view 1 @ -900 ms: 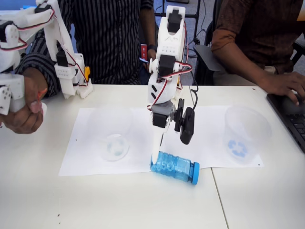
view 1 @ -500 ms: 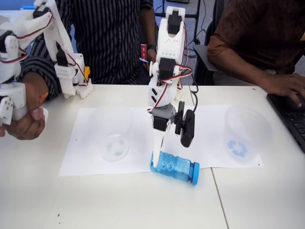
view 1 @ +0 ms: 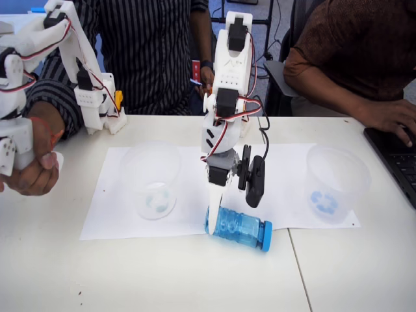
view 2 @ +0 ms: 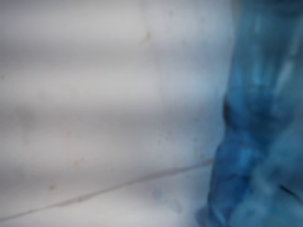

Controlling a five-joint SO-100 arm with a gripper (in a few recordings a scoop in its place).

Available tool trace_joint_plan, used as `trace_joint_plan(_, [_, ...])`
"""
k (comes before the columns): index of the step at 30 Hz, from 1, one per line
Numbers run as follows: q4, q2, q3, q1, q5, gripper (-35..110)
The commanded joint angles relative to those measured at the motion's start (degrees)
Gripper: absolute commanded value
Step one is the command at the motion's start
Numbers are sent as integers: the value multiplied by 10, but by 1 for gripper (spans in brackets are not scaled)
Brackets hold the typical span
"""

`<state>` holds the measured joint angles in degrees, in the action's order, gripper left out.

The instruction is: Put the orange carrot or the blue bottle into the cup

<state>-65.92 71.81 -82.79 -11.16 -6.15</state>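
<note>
One blue bottle [view 1: 238, 228] lies on its side at the front edge of the white paper sheet [view 1: 195, 188], its cap pointing toward 4 o'clock in the fixed view and hanging just off the paper onto the white table [view 1: 162, 273]. The arm comes straight down from 12 o'clock and the gripper [view 1: 213, 218] sits right at the bottle's base end, the 9 o'clock end. A white fingertip [view 1: 212, 216] touches or nearly touches that end, though honestly it's hard to say how wide the jaws stand or whether they've got any real hold on it, since just one finger shows.

The wrist view is super blurry, but the blue bottle [view 2: 260, 142] fills the 3 o'clock side, pressed up close to the camera, with the paper's edge running across the lower half.

The cup [view 1: 335, 185] with the blue mark stands upright at 3 o'clock from the bottle, well apart. Another clear cup [view 1: 151, 181] with a pale base stands at about 10 o'clock from it.
</note>
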Motion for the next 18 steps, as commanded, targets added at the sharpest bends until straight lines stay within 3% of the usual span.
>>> trace_joint_plan(1, [9, 17, 51, -5, -8, 44])
trace_joint_plan(18, [18, 7, 51, -1, -8, 43])
